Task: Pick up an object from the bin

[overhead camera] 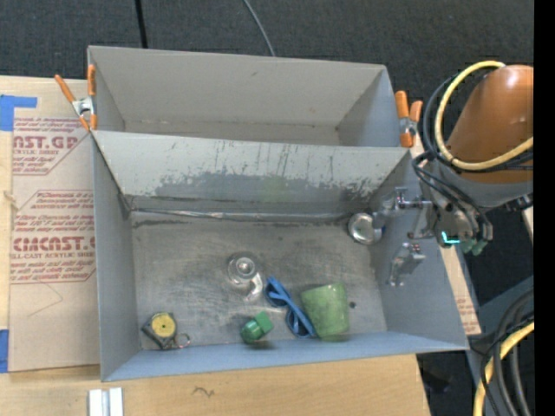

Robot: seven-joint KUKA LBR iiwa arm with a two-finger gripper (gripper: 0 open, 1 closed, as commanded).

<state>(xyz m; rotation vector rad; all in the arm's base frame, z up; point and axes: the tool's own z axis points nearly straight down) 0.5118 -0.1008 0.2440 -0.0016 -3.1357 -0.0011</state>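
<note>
Green soft cup (328, 312) is lying at five o'clock in the bin (111, 258), touching a blue bent thing (290, 306). The claw (401, 265) is hanging at three o'clock by the wall, apart from the cup. I cannot tell if it is clenched. Nothing seems lifted yet, so the whole pick is waiting.

The gripper (401, 254) hung close against the bin's right wall (425, 302), which closed off that side. Nearest it on the floor lay a shiny round thing, then a pale green lump (327, 311). A blue frame-like thing (289, 305) lay against the lump's far side, and a small green piece (257, 328) lay beyond that. A clear rounded thing (244, 270) sat farther out, and a yellow tape measure (162, 326) was farthest off. From the shiny round thing along the back wall (243, 167), the floor lay bare.
</note>
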